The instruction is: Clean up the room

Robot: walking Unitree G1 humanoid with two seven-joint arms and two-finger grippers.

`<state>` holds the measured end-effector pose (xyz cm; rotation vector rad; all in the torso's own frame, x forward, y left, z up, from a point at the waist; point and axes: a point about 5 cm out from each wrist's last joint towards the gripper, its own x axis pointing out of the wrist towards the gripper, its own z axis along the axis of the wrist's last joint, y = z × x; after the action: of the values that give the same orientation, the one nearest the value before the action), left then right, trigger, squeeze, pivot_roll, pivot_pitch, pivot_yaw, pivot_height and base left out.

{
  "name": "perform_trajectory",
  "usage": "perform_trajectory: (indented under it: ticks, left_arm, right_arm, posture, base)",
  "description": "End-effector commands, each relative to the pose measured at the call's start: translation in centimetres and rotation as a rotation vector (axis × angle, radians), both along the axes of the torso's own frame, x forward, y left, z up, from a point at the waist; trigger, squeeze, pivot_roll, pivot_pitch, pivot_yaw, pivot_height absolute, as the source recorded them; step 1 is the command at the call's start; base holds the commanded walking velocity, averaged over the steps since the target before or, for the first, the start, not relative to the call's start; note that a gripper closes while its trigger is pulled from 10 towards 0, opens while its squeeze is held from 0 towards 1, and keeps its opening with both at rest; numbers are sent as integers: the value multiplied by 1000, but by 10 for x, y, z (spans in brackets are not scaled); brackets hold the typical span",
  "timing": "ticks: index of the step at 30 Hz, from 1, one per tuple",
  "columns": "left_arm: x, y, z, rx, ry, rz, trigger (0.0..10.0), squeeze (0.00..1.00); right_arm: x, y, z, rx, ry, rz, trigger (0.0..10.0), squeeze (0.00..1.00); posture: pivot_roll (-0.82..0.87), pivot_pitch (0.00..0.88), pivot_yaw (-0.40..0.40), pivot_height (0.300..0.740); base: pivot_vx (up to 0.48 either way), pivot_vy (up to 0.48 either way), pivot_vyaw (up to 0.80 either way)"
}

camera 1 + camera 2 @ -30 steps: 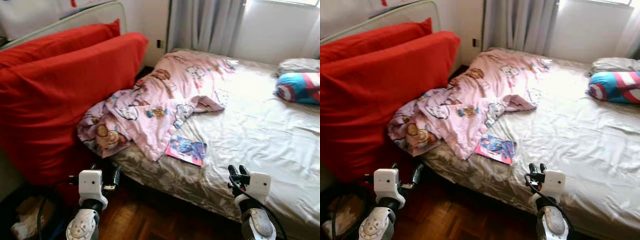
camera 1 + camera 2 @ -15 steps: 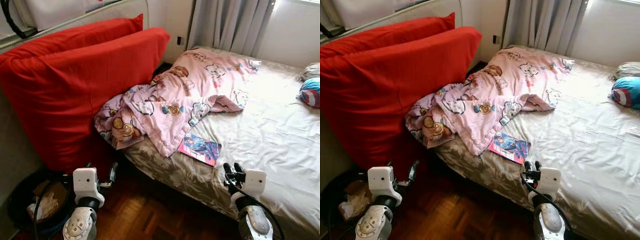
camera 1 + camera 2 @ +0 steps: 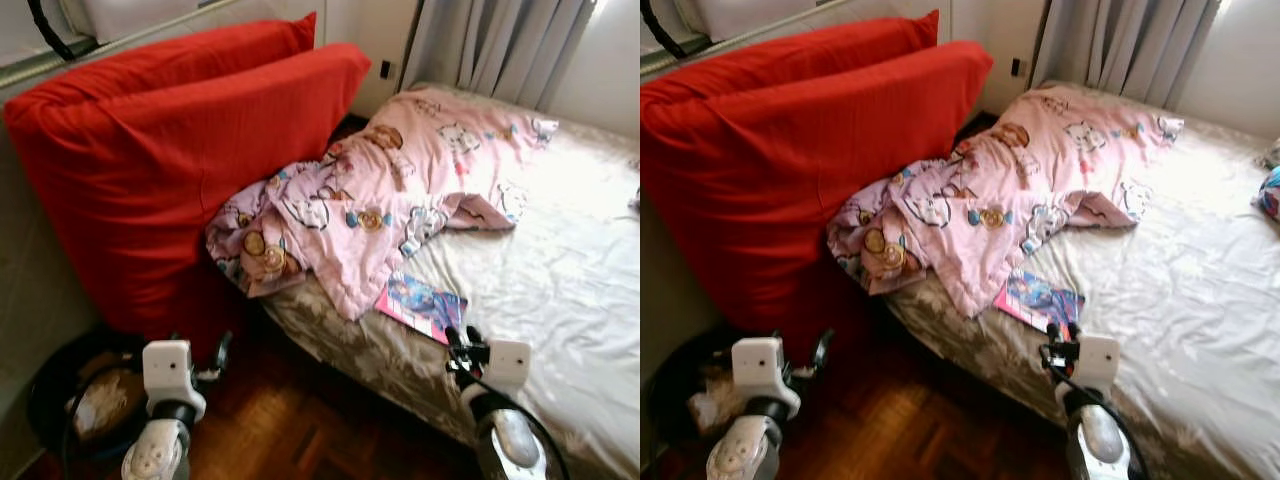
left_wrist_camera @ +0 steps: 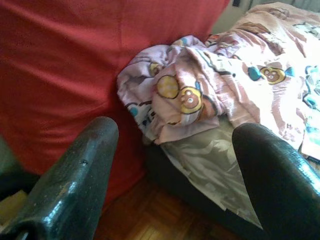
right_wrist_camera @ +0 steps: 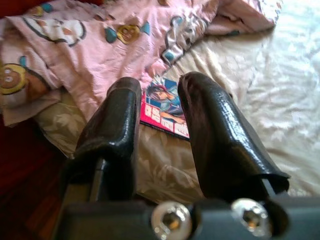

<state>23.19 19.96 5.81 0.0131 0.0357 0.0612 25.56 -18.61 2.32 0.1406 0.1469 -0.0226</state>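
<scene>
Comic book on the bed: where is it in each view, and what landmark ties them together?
Left eye: comic book near the bed edge.
Right eye: right of centre.
Left wrist: not identifiable.
Right wrist: between the right gripper fingers, on the sheet.
Shared landmark: pink cartoon blanket, whose lower edge lies beside the book.

Bed with a pale sheet on the right, a pink cartoon-print blanket bunched across its near corner and spilling over the edge toward two big red cushions leaning at the left. Magazine flat on the sheet just beside the blanket's lower edge, right gripper low in front of it, at the bed's edge. Left gripper low over the wooden floor before the cushions, a dark basket to its left and grey curtains behind the bed.
</scene>
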Motion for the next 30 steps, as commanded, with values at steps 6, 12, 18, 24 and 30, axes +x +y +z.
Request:
perform_trajectory:
  ticks: [6,12,18,24,30]
  left_arm:
    - [2,-6,6,3,-10,-20,10000,0]
    - [1,-6,7,6,-11,-16,10000,0]
    - [1,-6,8,10,-10,-17,10000,0]
    - [2,-6,10,13,-15,-19,10000,0]
    - [2,-7,10,13,-12,-20,10000,0]
  right_arm:
    - [0,-4,5,2,-19,-18,10000,0]
    - [1,-2,5,4,-15,-15,10000,0]
    - [0,0,4,17,2,-16,10000,0]
    - [-1,3,4,15,-7,-12,10000,0]
    - [-1,2,4,16,-2,-15,10000,0]
  posture:
    - [-69,126,-31,740]
    - [-67,132,-32,740]
    - [-67,133,-28,740]
    - [-66,135,-25,740]
    - [-64,134,-25,740]
  base:
    - [295,0,-353]
    - [297,0,0]
    - [298,0,-503]
    - [289,0,-641]
    - [273,0,0]
